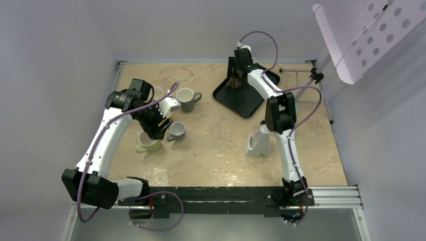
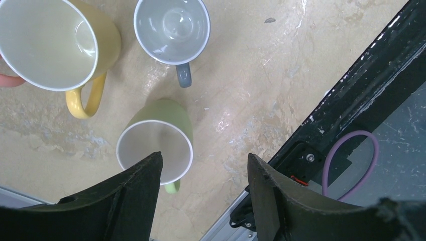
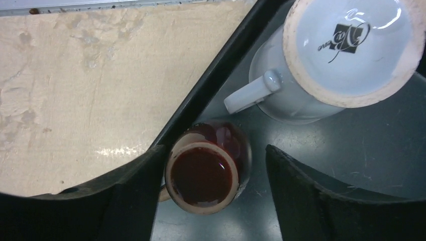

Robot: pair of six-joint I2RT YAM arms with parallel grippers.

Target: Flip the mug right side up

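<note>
The right tool is open, one finger on each side of a dark red mug. This mug stands base up in a corner of the black tray, near an inverted white mug. It looks like glazed ceramic, so probably stiff, rather heavy, slippery and easy to chip. I would grip firmly across the body. The left tool is also open, above a green mug on the counter.

On the black tray, upturned white mug cropped by the top edge, dark red mug partly masked by a finger of the right gripper, both largely hidden beneath it overhead.
</note>
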